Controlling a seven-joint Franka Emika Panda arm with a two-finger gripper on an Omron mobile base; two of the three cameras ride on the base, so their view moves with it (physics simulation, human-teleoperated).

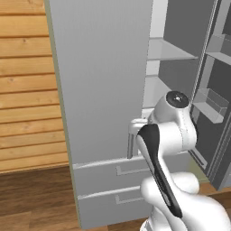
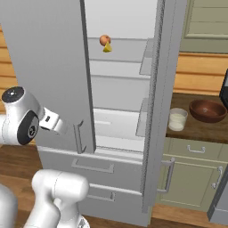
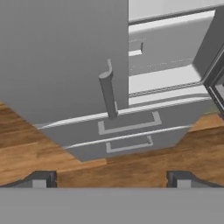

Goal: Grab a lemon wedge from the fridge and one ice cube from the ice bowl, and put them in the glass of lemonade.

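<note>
Gripper (image 3: 111, 179) agape before shut fridge (image 2: 44, 67) door; lemon wedge (image 2: 107, 48) shelved beyond (beside orange fruit (image 2: 104, 40))

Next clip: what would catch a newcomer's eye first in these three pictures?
The tall grey fridge dominates, its right door swung wide while the left door stays shut. On an upper shelf inside sits a tiny yellow lemon wedge beside a small orange fruit. To the right, on the wooden counter, a glass of lemonade stands next to a brown bowl; the open pincer faces the left door's handle.
</note>
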